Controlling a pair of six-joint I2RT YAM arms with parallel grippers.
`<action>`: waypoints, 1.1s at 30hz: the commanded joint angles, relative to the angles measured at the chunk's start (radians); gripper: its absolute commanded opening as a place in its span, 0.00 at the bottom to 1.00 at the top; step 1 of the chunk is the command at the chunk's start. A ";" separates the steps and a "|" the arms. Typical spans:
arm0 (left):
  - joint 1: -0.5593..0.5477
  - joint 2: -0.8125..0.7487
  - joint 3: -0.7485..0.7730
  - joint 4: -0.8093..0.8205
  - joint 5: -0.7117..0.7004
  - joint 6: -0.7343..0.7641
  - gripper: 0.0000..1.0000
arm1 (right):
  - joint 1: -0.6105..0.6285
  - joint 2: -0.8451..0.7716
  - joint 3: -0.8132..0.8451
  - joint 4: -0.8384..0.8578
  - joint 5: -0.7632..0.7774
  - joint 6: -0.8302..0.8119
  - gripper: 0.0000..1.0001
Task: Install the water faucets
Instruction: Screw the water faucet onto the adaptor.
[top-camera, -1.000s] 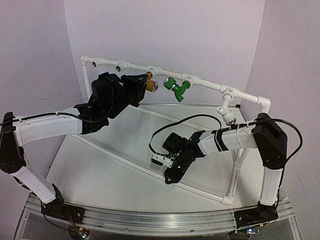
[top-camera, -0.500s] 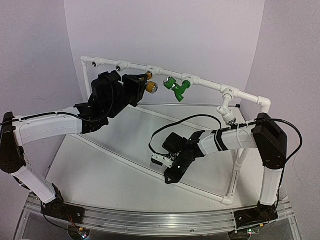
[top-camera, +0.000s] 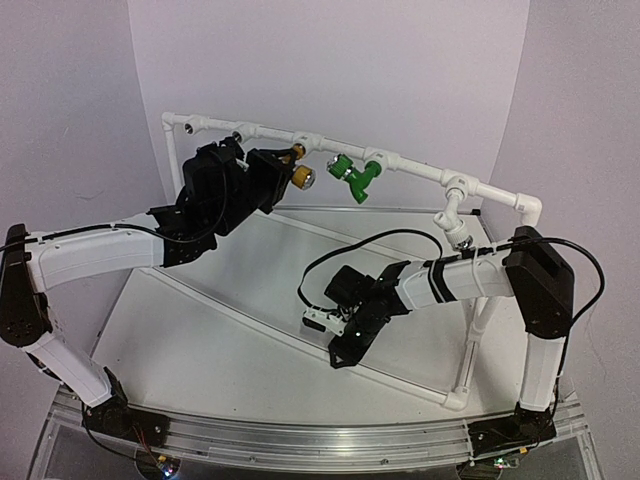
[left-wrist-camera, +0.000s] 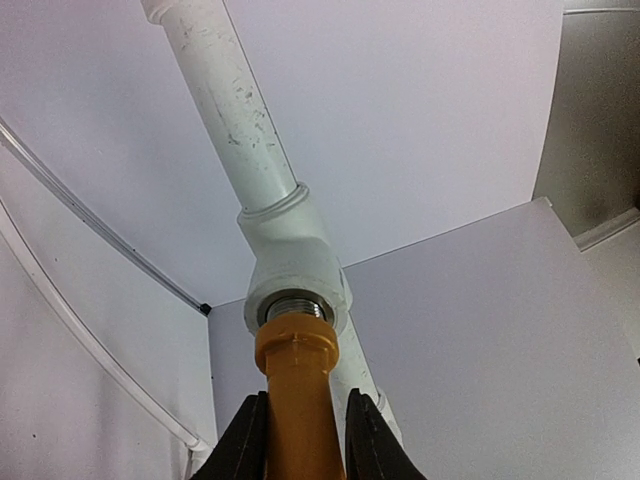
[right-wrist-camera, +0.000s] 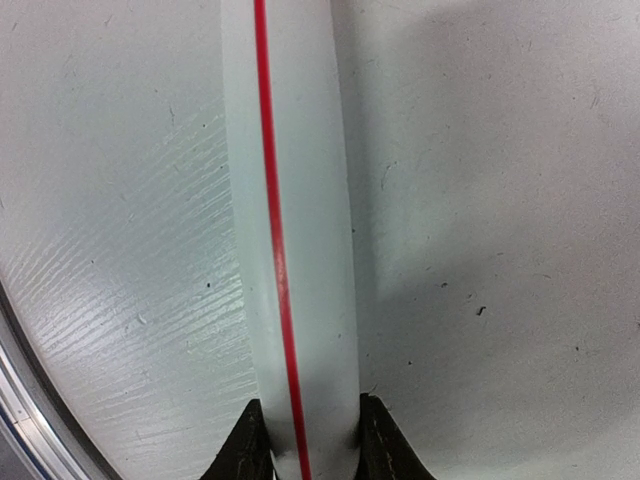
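The yellow-orange water faucet (left-wrist-camera: 297, 385) points its threaded end into a tee socket (left-wrist-camera: 295, 275) of the white pipe frame, and a ring of thread still shows. My left gripper (left-wrist-camera: 297, 445) is shut on its body, up at the top rail (top-camera: 270, 178). The green faucet (top-camera: 352, 177) hangs from the neighbouring socket on that rail, apart from both grippers. My right gripper (right-wrist-camera: 305, 440) is shut on the frame's low base pipe (right-wrist-camera: 290, 220), a white tube with a red stripe lying on the table (top-camera: 342, 345).
Two open sockets (top-camera: 187, 127) (top-camera: 238, 135) sit at the rail's left end. A downward branch with a silvery end (top-camera: 458, 232) hangs at the right, above my right forearm. The frame's right upright (top-camera: 470, 350) stands beside that arm, and a black cable (top-camera: 340, 250) loops over it.
My left wrist has shifted slightly at the rail with the yellow-orange faucet in it. The right arm has not moved.
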 joint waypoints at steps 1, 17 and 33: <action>-0.002 -0.015 0.099 0.129 0.076 0.072 0.00 | 0.022 0.013 0.039 -0.013 -0.045 0.032 0.00; -0.002 -0.023 0.077 0.125 0.120 0.177 0.00 | 0.025 0.011 0.038 -0.014 -0.040 0.037 0.00; -0.002 -0.012 0.099 0.096 0.137 0.270 0.00 | 0.029 0.026 0.053 -0.023 -0.028 0.030 0.00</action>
